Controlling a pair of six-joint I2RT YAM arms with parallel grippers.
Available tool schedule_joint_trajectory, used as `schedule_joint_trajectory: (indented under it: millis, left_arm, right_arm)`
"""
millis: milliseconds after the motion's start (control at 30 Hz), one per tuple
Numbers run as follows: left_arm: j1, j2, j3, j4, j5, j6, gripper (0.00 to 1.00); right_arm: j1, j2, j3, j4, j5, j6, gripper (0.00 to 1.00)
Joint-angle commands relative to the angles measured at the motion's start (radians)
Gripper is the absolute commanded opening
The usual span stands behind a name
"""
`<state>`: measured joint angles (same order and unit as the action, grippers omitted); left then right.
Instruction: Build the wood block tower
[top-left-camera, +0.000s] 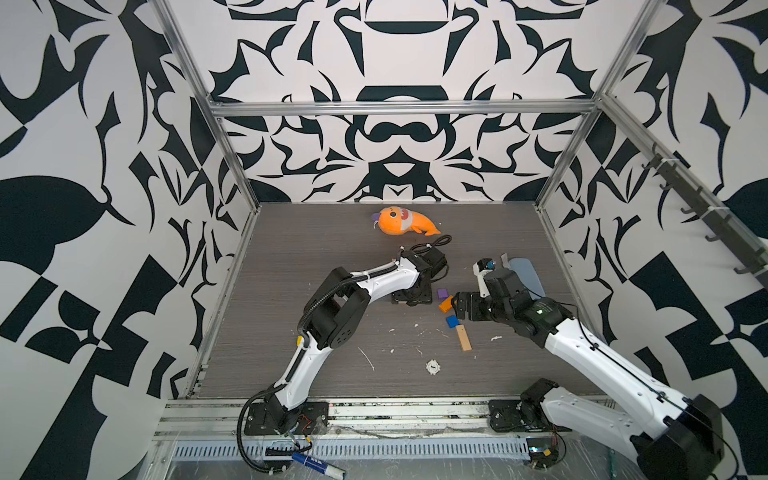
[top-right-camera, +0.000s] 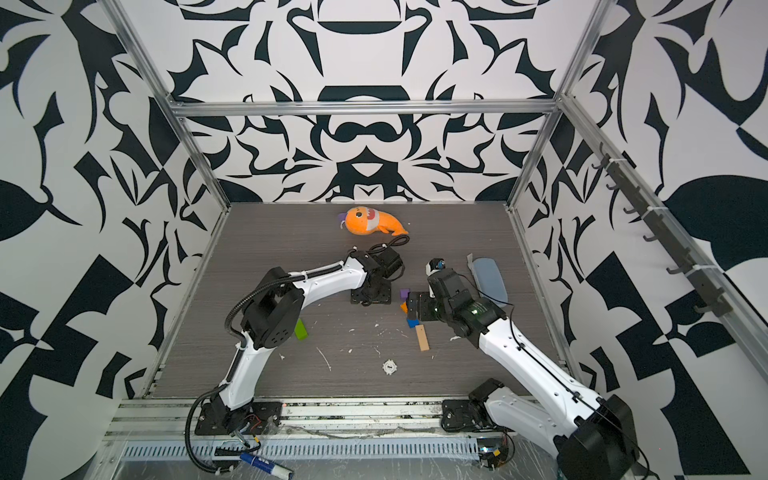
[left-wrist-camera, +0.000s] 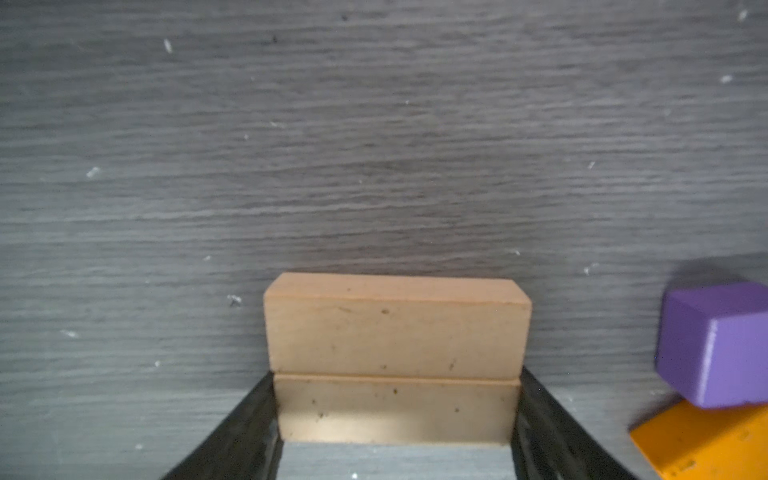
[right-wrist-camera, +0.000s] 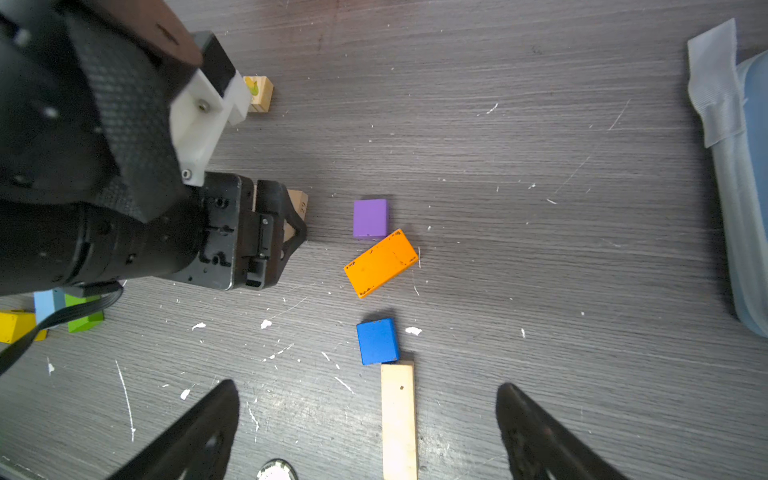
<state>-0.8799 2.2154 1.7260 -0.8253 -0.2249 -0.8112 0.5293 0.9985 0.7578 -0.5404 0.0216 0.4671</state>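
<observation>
grey scuffed table holds a tan bar; patterned walls around.

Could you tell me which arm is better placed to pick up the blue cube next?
The right arm: the right gripper hangs open close to the blue cube, holding nothing, while the left gripper is closed on a tan block.

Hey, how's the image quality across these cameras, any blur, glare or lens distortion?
Left wrist view: tan blocks slightly soft, with a bright sheen on the lowest face; purple cube equally soft. Right wrist view: left arm near the lens is out of focus, orange brick crisp. Both top views: slight wide-angle bowing of the frame rail, even light, soft shadows.
</observation>
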Motion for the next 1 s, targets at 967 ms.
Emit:
schedule_joint_trajectory:
  millis: [967]
  left_arm:
    - [0.010, 0.017, -0.048, -0.008, 0.013, -0.008, 0.99]
  right_arm:
    - [-0.006, -0.004, 0.035, -0.009, -0.010, 0.002, 0.99]
